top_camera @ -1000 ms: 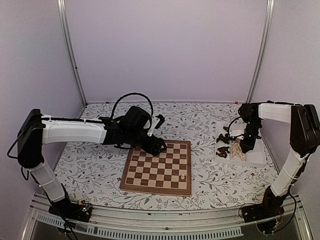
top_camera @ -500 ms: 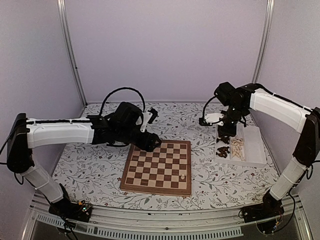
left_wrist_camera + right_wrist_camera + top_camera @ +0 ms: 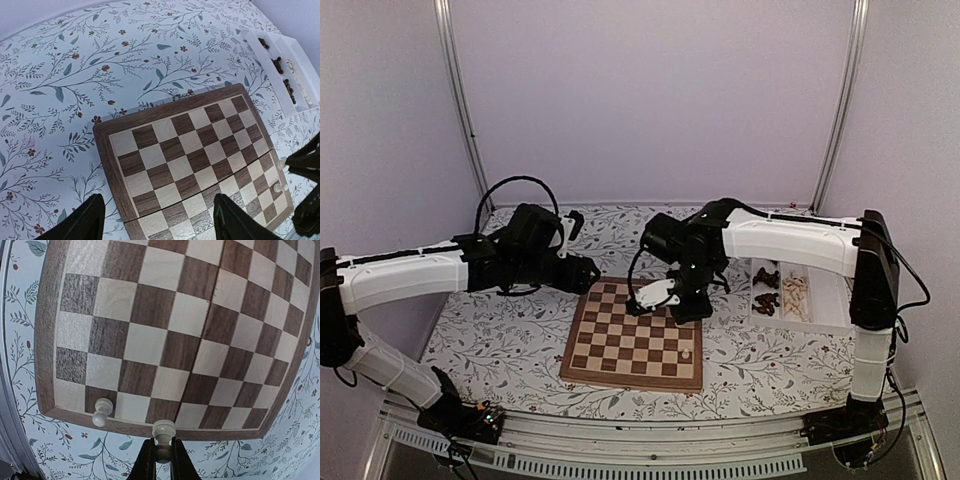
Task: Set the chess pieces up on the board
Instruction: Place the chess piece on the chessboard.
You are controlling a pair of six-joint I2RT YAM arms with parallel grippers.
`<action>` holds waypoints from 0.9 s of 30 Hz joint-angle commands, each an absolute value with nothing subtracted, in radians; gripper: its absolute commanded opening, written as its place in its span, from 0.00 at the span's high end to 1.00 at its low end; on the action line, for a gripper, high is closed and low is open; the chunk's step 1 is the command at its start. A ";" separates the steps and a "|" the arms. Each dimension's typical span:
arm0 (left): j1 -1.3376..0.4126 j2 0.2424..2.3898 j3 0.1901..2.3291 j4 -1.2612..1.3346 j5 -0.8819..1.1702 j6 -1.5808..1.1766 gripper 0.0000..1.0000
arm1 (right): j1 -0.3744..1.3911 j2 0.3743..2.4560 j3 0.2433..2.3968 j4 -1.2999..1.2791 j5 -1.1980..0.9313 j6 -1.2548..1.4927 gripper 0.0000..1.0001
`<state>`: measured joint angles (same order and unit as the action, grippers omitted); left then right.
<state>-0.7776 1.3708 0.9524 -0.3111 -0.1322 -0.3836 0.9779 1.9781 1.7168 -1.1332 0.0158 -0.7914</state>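
The right claw [image 3: 161,456] is clamped on one pale cream wooden chessman [image 3: 164,431], pinched by its slim body so that the wider end pokes out past the fingertips. It hangs above the square wooden chessboard [image 3: 170,345] of tan and dark brown checks with a reddish border; which square lies under it cannot be told. A second pale chessman [image 3: 101,411] stands upright on a dark square in the edge row, apart from the held one.

The left claw [image 3: 156,216] hovers off the board's left side with its jaws wide apart and nothing between them.

Beyond the board, on the flower-patterned counter [image 3: 500,340], a white rectangular tray [image 3: 832,318] holds a heap of dark pieces [image 3: 766,290] beside a heap of pale pieces [image 3: 794,295].

By the look of them, these chessmen are light, stiff and smooth: likely to twist or slip in a grip, and easy to tip on their small bases. The narrow waist below the head seems the best place to hold.

The count: one board, one tray, two claws, one piece held, one piece placed. The heaped pieces are too small to count.
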 commanded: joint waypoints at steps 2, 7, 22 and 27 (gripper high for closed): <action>-0.733 1.304 0.910 -0.334 -0.163 -0.408 0.24 | 1.047 2.050 1.758 -1.142 -0.044 -0.770 0.99; -0.714 1.278 0.889 -0.330 -0.161 -0.404 0.24 | 1.063 2.108 1.766 -1.136 -0.077 -0.764 0.99; -0.715 1.300 0.891 -0.319 -0.051 -0.378 0.24 | 1.028 2.012 1.768 -1.134 -0.181 -0.749 0.64; -0.778 1.325 0.909 -0.283 0.052 -0.327 0.29 | 0.888 1.884 1.739 -1.157 -0.317 -0.737 0.64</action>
